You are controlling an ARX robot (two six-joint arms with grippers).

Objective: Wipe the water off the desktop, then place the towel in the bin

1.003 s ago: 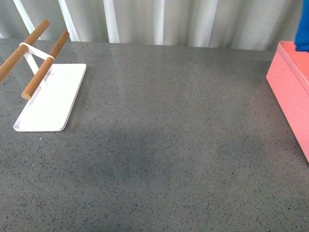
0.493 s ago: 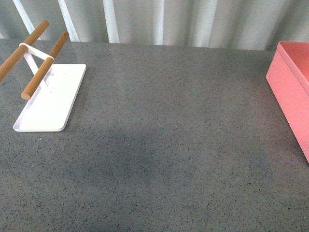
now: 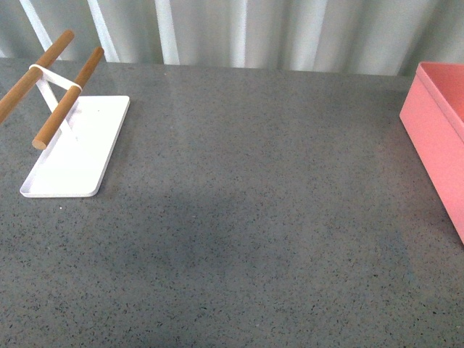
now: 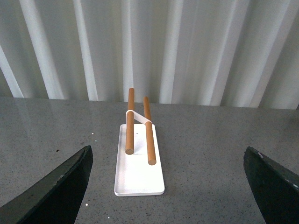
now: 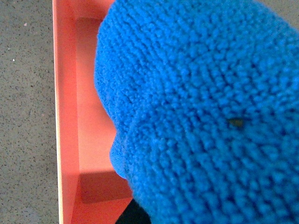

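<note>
Over the bin (image 5: 65,116), the towel (image 5: 201,112) fills the right wrist view and hides the right gripper; I cannot tell its grip. The left gripper (image 4: 168,154) is wide open, empty, facing a white tray (image 4: 139,182) with wooden rods (image 4: 150,144) on the desktop (image 3: 261,217).

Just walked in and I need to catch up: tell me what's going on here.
The wiping looks finished: the desktop shows no clear puddle in the front view, with no arm over it. In the right wrist view the towel hangs close to the camera above the open bin; what holds it is hidden. The left pincer is open and empty, facing the white tray with wooden rods.
</note>
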